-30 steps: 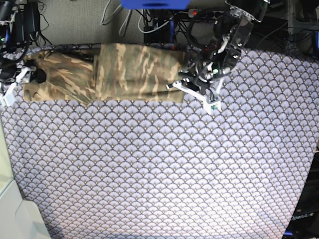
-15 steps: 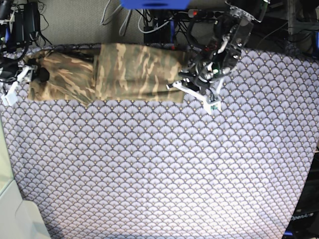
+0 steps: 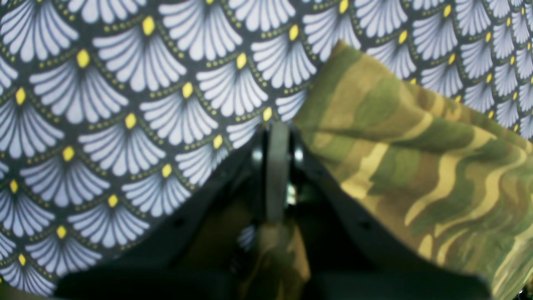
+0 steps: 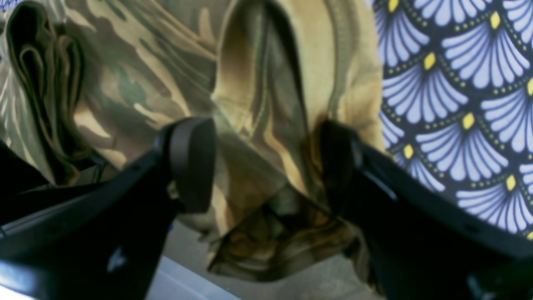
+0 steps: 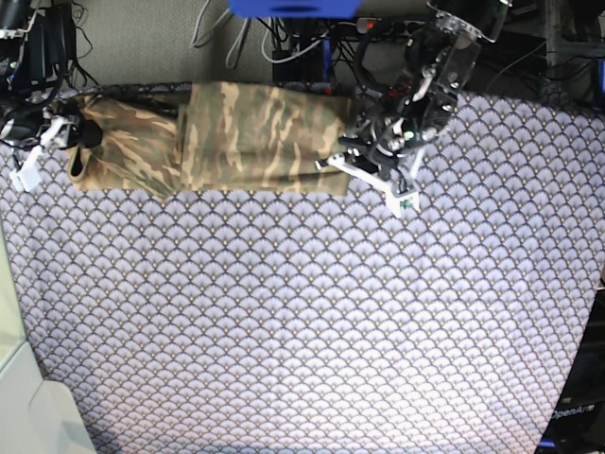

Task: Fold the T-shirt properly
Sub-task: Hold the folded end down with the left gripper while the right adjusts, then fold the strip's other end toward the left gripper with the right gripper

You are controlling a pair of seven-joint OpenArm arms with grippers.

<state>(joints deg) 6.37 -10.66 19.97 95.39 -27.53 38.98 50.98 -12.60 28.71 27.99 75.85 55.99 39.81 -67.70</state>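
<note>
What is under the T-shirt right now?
The scallop-patterned tablecloth lies under the T-shirt, showing around its near and side edges. Whatever sits beneath the cloth's middle is covered.

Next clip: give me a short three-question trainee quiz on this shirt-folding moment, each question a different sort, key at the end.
1. True or false: the T-shirt lies in the middle of the tablecloth.
2. Which gripper has its jaws pressed together on shirt fabric? A) left gripper B) right gripper
3. Fill in: the right gripper's fingers stand ___ around a bunched end of the shirt.

Key: 1 false, it lies along the far edge; 2 A; 3 open.
</note>
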